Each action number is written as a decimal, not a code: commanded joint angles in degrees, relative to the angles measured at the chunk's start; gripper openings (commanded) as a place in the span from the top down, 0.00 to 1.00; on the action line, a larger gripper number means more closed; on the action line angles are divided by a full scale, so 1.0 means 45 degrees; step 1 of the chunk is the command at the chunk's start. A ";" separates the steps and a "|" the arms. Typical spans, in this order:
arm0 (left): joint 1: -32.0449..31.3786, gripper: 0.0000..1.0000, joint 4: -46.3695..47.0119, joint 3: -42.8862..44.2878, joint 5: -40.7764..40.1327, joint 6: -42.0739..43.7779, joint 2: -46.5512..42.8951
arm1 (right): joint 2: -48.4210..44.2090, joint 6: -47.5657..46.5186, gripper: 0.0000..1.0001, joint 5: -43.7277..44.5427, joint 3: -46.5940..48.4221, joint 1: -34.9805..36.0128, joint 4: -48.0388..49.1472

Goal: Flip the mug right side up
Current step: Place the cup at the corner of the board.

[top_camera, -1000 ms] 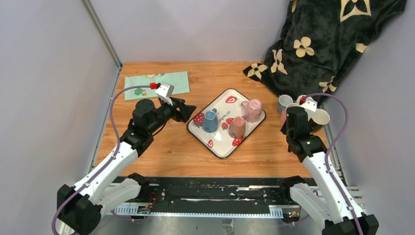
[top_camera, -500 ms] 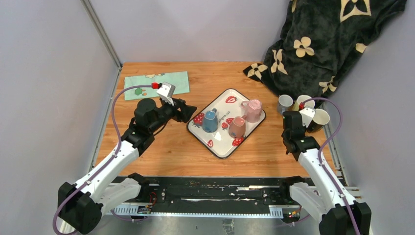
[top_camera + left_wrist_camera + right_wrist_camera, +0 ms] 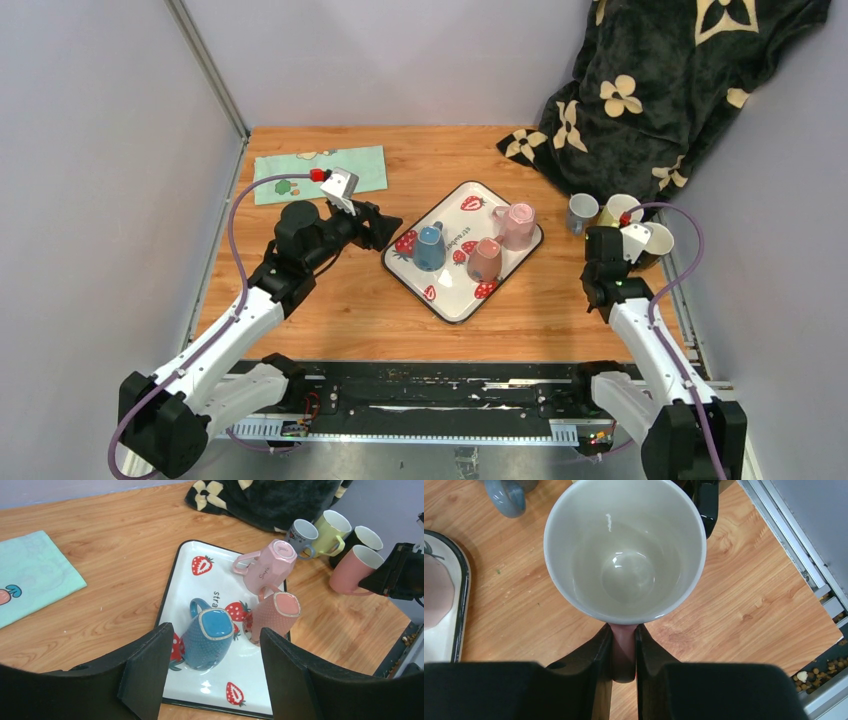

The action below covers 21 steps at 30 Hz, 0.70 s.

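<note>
Within right claw (image 3: 624, 630), handle (image 3: 624, 652) of pink mug (image 3: 624, 550)

Behind pink mug (image 3: 624, 555), black mug (image 3: 707, 505) mostly hidden (grey mug (image 3: 504, 505) cropped).

1. The pink mug (image 3: 350, 570) has a salmon-pink outside, a glossy white inside and a pink loop handle.
2. It is empty; a few light glints show on its inner floor.
3. Its mouth faces upward and the body leans, so the rim tips away from the strawberry tray (image 3: 187, 590).
4. Its handle is pinched between the closed fingers of the right gripper (image 3: 624, 645).
5. It sits well off the tray, out past the tray's right-hand end, over bare wood.
6. Whether its base touches the wood cannot be told.
</note>
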 commanded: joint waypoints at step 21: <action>0.0000 0.29 -0.0003 0.0447 0.0220 -0.0021 0.0064 | 0.0567 0.0285 0.82 -0.0541 -0.0717 -0.0993 0.1276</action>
